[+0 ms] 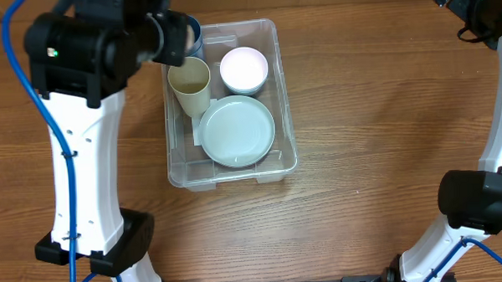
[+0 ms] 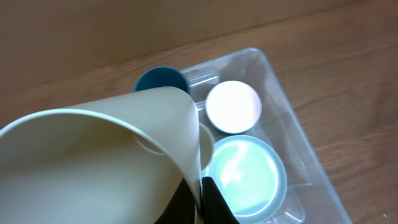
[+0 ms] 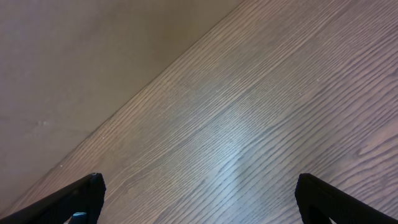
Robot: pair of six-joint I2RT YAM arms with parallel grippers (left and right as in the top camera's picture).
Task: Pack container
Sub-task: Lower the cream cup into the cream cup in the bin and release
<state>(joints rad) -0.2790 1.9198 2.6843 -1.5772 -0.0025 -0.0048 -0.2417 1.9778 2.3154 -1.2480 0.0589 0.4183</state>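
Cream-coloured cup (image 2: 93,168) fills the lower left of the left wrist view. It is smooth, matte and tapered, and its thin wall is pinched between the black fingers of the left claw (image 2: 200,193).

Brown wood-grain table (image 1: 375,111) with fine straight lines spans every view. A white left arm (image 1: 80,155) and right arm (image 1: 501,124), with black joints and blue cables, stand at the side edges of the overhead view.

Just left of centre there, the container (image 1: 281,98) rests flat on the table. It is clear plastic, rectangular, with rounded corners and moulded ridges. A white label shows through its bottom beside the plate (image 1: 238,130), too hidden to read. That plate is round and pale green and lies at the container's lower end. Above it sits a glossy white bowl (image 1: 244,68).

A dark blue cup (image 1: 194,34) peeks out at the container's upper left corner, half hidden by the arm.

The right claw (image 3: 199,199) has its black fingers wide apart at the lower corners of the right wrist view.
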